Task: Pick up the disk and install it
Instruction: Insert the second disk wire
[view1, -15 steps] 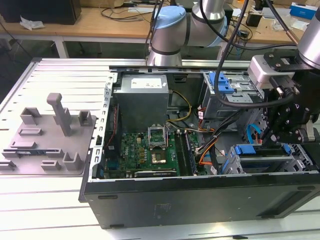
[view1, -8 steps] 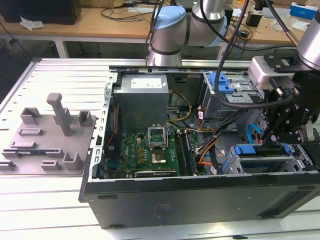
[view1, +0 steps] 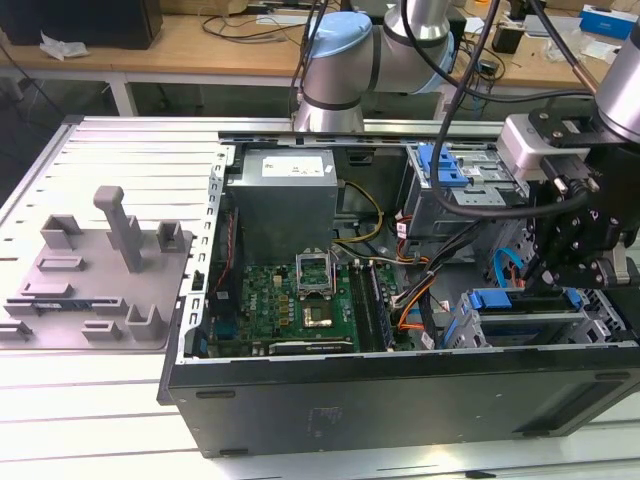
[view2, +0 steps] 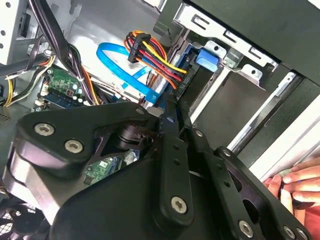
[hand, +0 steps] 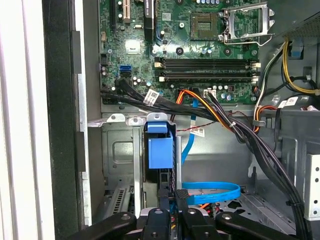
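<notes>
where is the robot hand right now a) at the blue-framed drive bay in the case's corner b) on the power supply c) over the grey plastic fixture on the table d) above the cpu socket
a: in the exterior view the hand hangs at the blue-framed drive bay in the computer case corner on the exterior view's right, away from the cpu socket and power supply.

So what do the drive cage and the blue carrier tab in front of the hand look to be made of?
The drive cage looks like bare sheet metal: dull grey, with stamped ribs and punched holes. The blue carrier tab looks like moulded plastic: even matte blue, with rounded edges. The hand sits just at it.
</notes>
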